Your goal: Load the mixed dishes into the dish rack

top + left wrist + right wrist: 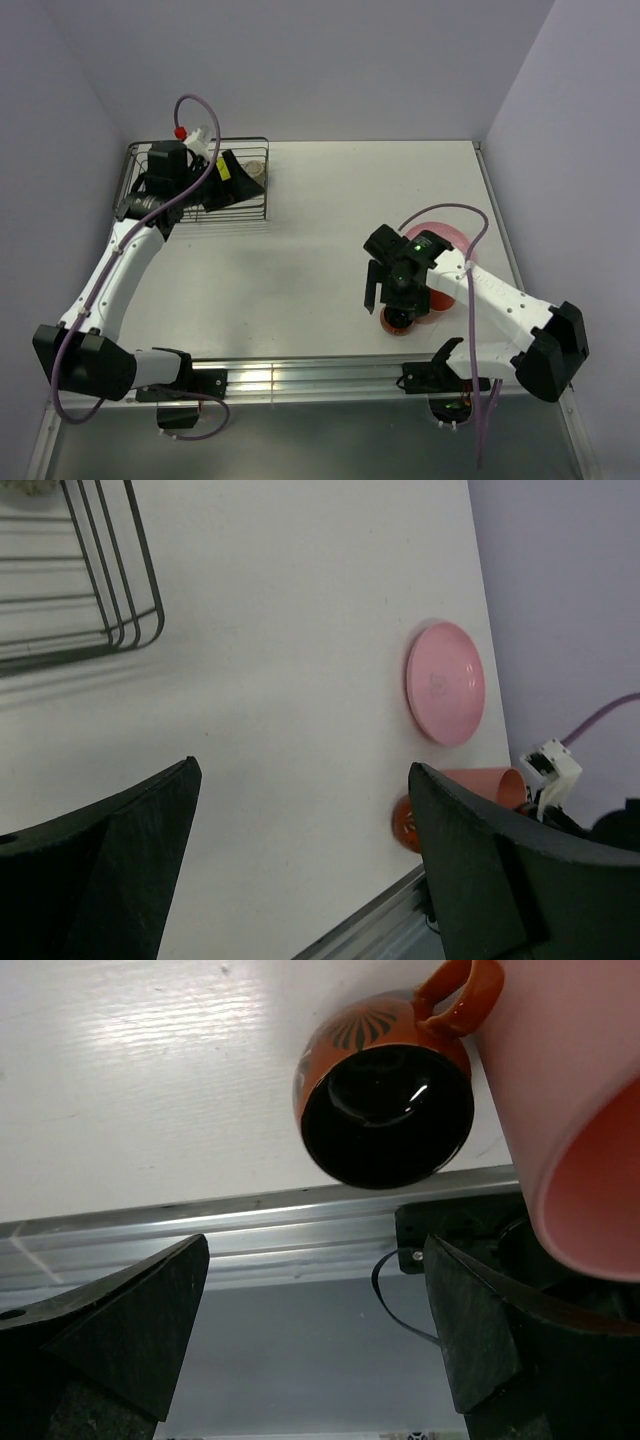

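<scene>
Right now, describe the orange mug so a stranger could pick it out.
At the near right edge of the table, below the right gripper, two vessels sit together. The mug is the smaller one: orange-red, loop handle, glossy black inside, unlike the plain salmon-pink cup.

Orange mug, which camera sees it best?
The right wrist view. There the orange-red mug is big and close: dark inside, handle, leaf-like pattern. From the top, the right arm hides most of it. The left wrist view shows only a far orange sliver beside the claw's finger.
</scene>
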Controlling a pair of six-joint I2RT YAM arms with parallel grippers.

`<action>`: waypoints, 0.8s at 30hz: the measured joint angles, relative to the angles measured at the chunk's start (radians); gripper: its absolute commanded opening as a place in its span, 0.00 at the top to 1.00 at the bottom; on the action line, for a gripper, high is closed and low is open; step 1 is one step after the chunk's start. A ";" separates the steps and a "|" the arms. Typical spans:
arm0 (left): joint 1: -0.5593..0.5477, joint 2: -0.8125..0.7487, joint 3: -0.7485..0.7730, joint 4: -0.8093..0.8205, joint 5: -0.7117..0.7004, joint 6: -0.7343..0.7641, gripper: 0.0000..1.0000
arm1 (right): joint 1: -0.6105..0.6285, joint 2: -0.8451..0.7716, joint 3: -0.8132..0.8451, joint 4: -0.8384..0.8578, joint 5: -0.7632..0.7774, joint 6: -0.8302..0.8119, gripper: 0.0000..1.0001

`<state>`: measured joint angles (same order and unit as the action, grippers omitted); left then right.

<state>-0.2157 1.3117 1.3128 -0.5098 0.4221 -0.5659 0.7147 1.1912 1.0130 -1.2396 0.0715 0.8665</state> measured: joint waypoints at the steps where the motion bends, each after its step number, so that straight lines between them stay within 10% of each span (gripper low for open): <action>1: 0.000 -0.020 -0.027 -0.007 0.004 0.005 0.09 | 0.001 0.015 -0.024 0.018 -0.003 0.001 0.08; 10: 0.000 -0.084 -0.084 -0.051 0.029 0.047 0.09 | 0.001 0.262 -0.045 0.173 0.046 -0.031 0.21; 18: 0.000 -0.090 -0.085 -0.062 0.029 0.075 0.09 | 0.001 0.359 -0.048 0.240 0.058 -0.068 0.97; 24: 0.000 -0.085 -0.086 -0.048 0.082 0.072 0.04 | 0.016 0.362 0.048 0.198 0.063 -0.082 1.00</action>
<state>-0.2153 1.2263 1.2266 -0.5575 0.5037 -0.4934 0.7311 1.5528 1.0615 -1.0416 0.1349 0.7849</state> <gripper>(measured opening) 0.925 0.051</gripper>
